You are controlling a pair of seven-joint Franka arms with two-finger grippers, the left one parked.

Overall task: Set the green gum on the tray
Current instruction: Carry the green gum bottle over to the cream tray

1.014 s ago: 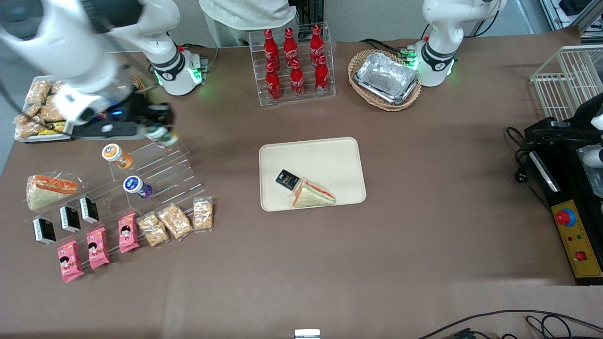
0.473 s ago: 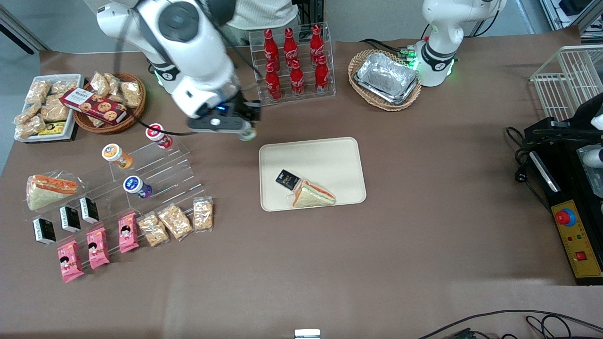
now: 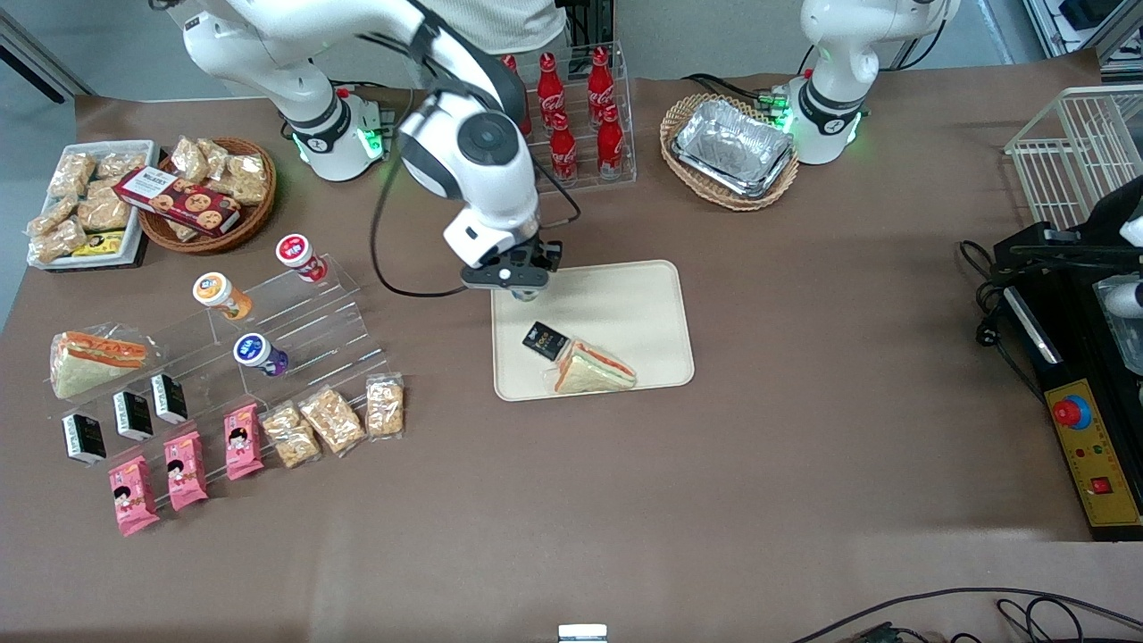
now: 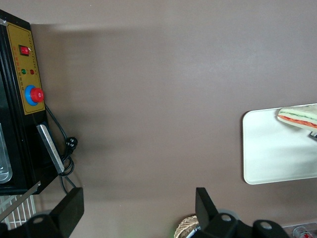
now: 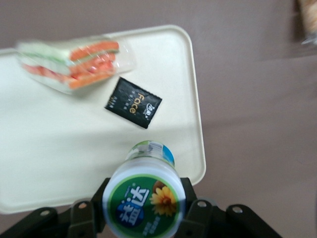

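My right gripper hangs over the tray's corner that lies farthest from the front camera and toward the working arm's end. It is shut on the green gum, a small canister with a green-and-white round lid showing a yellow flower. In the right wrist view the gripper clamps the canister just under its lid, above the cream tray near its rim. The front view hides most of the gum under the hand. A wrapped sandwich and a black packet lie on the tray.
Red-lidded, orange-lidded and purple-lidded canisters sit on a clear stepped stand toward the working arm's end. A rack of cola bottles and a wicker basket with a foil tray stand farther from the camera than the tray.
The arm has swung from the clear stepped stand across to the tray's corner, carrying the green gum with it. Nothing else on the table has moved.
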